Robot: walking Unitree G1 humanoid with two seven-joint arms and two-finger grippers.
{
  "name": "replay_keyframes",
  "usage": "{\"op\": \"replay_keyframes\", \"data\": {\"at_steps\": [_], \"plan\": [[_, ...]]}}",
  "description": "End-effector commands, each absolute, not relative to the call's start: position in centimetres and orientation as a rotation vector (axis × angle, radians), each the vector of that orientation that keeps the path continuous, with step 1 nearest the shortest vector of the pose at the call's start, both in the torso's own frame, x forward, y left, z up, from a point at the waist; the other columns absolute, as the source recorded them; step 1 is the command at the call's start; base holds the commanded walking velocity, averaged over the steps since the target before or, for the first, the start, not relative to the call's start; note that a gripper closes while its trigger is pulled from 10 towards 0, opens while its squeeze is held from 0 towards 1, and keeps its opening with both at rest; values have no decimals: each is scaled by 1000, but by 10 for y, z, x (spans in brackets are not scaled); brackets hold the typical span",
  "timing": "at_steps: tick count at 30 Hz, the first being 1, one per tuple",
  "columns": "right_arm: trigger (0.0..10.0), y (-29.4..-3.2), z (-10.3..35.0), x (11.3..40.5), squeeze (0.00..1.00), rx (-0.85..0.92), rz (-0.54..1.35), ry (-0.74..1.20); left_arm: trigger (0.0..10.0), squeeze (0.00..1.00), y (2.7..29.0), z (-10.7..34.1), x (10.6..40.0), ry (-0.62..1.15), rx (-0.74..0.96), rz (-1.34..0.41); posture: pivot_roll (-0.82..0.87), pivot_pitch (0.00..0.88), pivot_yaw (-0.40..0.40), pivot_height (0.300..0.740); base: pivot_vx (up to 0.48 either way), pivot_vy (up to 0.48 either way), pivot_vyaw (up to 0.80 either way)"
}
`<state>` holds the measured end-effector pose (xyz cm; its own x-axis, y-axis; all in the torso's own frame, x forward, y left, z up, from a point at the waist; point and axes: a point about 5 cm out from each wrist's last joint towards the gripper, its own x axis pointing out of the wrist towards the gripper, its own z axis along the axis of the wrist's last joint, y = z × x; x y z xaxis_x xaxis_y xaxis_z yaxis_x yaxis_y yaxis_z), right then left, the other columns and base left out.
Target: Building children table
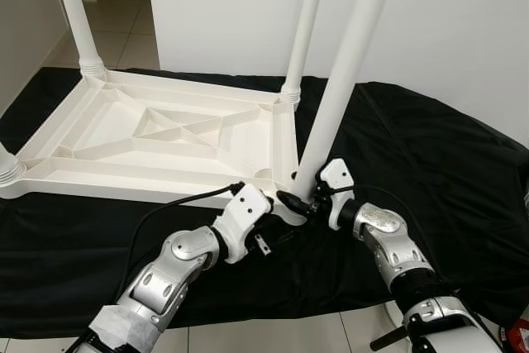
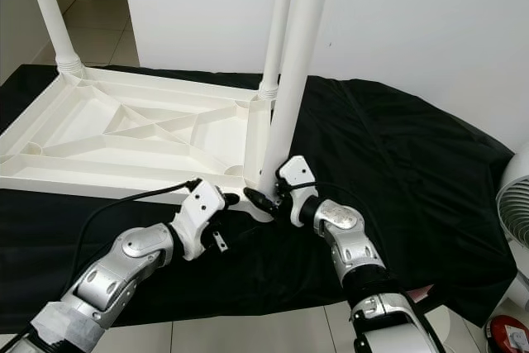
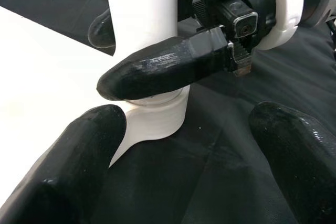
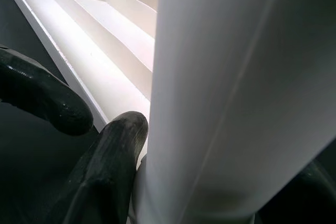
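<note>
White plastic leg [image 1: 343,80], clamped low by the right gripper [image 1: 302,202] at the near corner socket of the upturned table [image 1: 124,134], leans and could bind or pop out, since the spread left gripper [image 1: 263,204] steadies nothing

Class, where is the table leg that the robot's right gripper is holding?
The table leg stands at the upturned tabletop's near right corner, on the black cloth, right gripper at its base.
</note>
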<state>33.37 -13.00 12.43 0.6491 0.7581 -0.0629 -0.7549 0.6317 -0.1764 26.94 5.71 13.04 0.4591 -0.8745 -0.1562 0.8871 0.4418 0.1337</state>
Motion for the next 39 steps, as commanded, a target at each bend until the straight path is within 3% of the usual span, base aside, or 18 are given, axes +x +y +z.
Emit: {"op": "replay_keyframes", "data": {"at_steps": [1,9,10,11,12,14,15,16,17,18,23,24,28,36,37,38,39], "plan": [[0,-134,116,331,0,-165,855,20,10000,0,54,131,266,63,212,-1126,62,19,-96,740,0,0,0],[0,-138,113,332,0,-111,738,47,10000,0,53,131,266,64,213,-1136,51,23,-87,740,0,0,0],[980,-139,113,333,0,-123,705,47,10000,0,53,130,266,64,214,-1138,52,23,-88,740,0,0,0],[980,-139,113,333,0,-123,705,47,10000,0,53,130,266,64,214,-1138,52,23,-88,740,0,0,0],[1922,-139,112,334,0,-125,674,49,10000,0,53,130,266,65,215,-1140,53,24,-89,740,0,0,0],[2314,-137,113,333,0,-113,633,38,10000,0,53,130,266,65,214,-1140,53,26,-86,740,0,0,0],[2314,-137,113,333,0,-113,633,38,10000,0,53,130,266,65,214,-1140,53,26,-86,740,0,0,0],[1412,-135,114,332,0,-101,591,34,10000,0,53,130,266,65,214,-1139,53,25,-86,740,0,0,0],[1412,-135,114,332,0,-101,591,34,10000,0,53,130,266,65,214,-1139,53,25,-86,740,0,0,0],[10000,-131,114,332,0,-95,526,34,10000,0,54,130,265,66,212,-1140,50,27,-84,740,0,0,0],[10000,-123,114,330,0,-68,415,39,10000,0,53,130,265,69,211,-1141,49,29,-82,740,0,0,0],[10000,-113,115,325,0,-14,248,38,10000,0,52,130,265,68,209,-1147,46,28,-83,740,0,0,0],[10000,-106,117,322,0,24,142,42,10000,0,51,130,265,68,207,-1150,45,27,-85,740,0,0,0],[10000,-90,123,319,0,81,151,11,10000,0,49,129,264,68,206,-1160,51,21,-87,740,0,0,0],[10000,-91,124,318,318,90,166,3,10000,0,49,129,264,67,206,-1159,52,20,-88,740,0,0,0],[10000,-91,124,318,318,90,166,3,10000,0,49,129,264,67,206,-1159,52,20,-88,740,0,0,0],[10000,-91,126,317,1000,105,186,-6,10000,0,49,129,264,67,206,-1158,53,18,-89,740,0,0,0]]}}
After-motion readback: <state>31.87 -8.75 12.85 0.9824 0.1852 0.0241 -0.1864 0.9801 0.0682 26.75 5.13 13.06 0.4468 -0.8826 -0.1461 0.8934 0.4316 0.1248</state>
